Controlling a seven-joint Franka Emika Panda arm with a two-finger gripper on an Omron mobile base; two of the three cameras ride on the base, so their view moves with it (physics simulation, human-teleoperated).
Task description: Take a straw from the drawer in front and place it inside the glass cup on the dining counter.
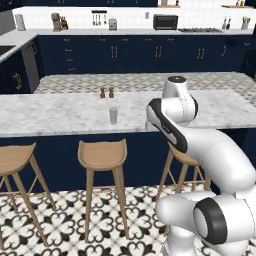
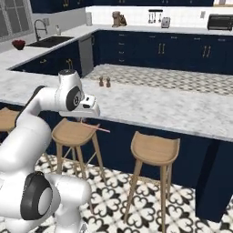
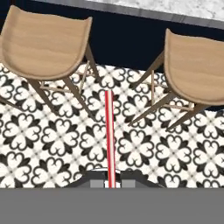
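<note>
Clamped between the gripper's [image 3: 110, 178] dark fingers at the bottom centre of the hand view, the straw [image 3: 109, 135] runs straight up the frame over the patterned floor [image 3: 57, 140], between two wooden stools [image 3: 43, 41]. In the left base view the glass cup [image 1: 113, 115] stands centre-left on the dining counter [image 1: 60, 112], below two brown shakers [image 1: 106, 92].

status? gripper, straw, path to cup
Gripper shut on straw, above the tiled floor before the stools. Cup upright on dining counter, no straw in it. Two shakers behind the cup, apart from it.
</note>
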